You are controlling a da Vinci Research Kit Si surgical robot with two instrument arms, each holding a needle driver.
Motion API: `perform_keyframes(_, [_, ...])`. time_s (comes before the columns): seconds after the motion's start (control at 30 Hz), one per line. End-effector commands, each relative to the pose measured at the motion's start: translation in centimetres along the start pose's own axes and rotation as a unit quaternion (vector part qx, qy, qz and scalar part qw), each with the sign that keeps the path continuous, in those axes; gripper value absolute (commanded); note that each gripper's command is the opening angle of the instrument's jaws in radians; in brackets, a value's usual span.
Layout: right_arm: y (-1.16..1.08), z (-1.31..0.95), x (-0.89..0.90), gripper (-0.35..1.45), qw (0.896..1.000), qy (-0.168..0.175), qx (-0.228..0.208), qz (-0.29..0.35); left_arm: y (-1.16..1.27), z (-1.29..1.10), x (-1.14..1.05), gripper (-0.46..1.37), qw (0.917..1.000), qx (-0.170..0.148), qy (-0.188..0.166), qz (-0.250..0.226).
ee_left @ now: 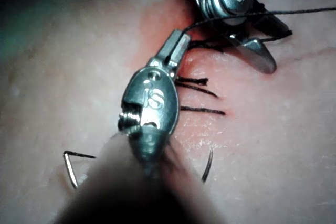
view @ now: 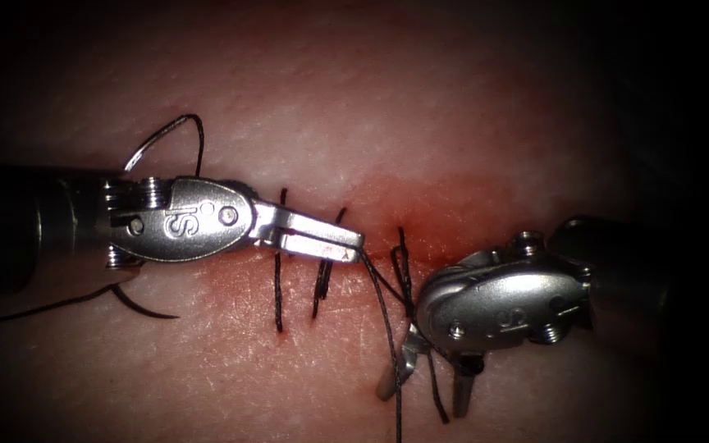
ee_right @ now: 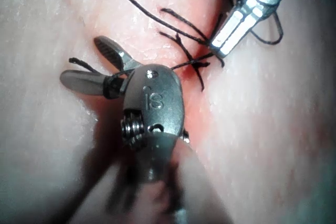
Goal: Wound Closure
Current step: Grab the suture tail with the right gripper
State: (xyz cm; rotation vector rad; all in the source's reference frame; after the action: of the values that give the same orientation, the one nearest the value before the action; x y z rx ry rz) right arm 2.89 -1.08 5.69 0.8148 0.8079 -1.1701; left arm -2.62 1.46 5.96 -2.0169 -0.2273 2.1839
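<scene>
Endoscope view first: my left tool (view: 346, 244) reaches in from the left, its jaws pressed together on the thread (view: 385, 320) right at their tip, above the cut (view: 453, 246). From that grip the thread runs down and slightly to the right across the tissue (view: 305, 90). My right tool (view: 432, 381) sits to the right, pointing downward with its jaws spread apart and holding nothing, though the thread passes between and around them. The needle (view: 157, 135) lies free on the tissue at the left, behind the left tool's wrist, arching upward with thread trailing from its end; I can't tell whether any of it is in the tissue. Two finished stitches (view: 278, 283) cross the cut at the left tool's jaws, with red fluid (view: 436, 213) staining the surface around them.

From the left wrist view I see the left tool (ee_left: 181, 40) clamped on the thread (ee_left: 294, 11), which runs taut past the open right tool (ee_left: 262, 45). The needle (ee_left: 70, 170) rests beside the shaft.

From the right wrist view the right tool (ee_right: 92, 64) has its jaws wide, thread (ee_right: 131, 1) looped at their base, and the left tool (ee_right: 223, 48) pinches thread just beside the knot (ee_right: 198, 64).
</scene>
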Motion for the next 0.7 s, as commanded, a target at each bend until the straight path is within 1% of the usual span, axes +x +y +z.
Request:
perform_keyframes(0.03, [0.01,-0.01,0.0,0.29,1.0,-0.005,0.01,0.0,0.0,-0.01,0.01,-0.35,1.0,-0.002,0.0,0.0])
perform_keyframes(0.07, [0.01,-0.03,-0.01,-0.07,1.0,-0.006,0.012,-0.008,0.0,-0.02,0.01,-0.35,1.0,-0.003,0.0,0.0])
perform_keyframes(0.13, [0.02,-0.05,-0.03,-0.35,1.0,-0.006,0.013,-0.009,0.0,-0.02,0.01,-0.35,1.0,-0.003,0.0,0.0])
perform_keyframes(0.37, [0.04,-0.12,-0.05,-0.35,1.0,0.003,0.008,-0.015,0.03,-0.02,0.01,-0.35,1.0,-0.002,0.0,0.0])
perform_keyframes(0.6, [0.06,-0.23,-0.06,-0.35,0.999,0.037,-0.014,-0.021,0.07,-0.04,0.0,-0.35,1.0,-0.003,0.0,-0.001])
perform_keyframes(0.7, [0.08,-0.33,-0.07,-0.35,0.998,0.057,-0.032,-0.019,0.1,-0.04,-0.01,-0.35,1.0,-0.003,0.0,-0.003])
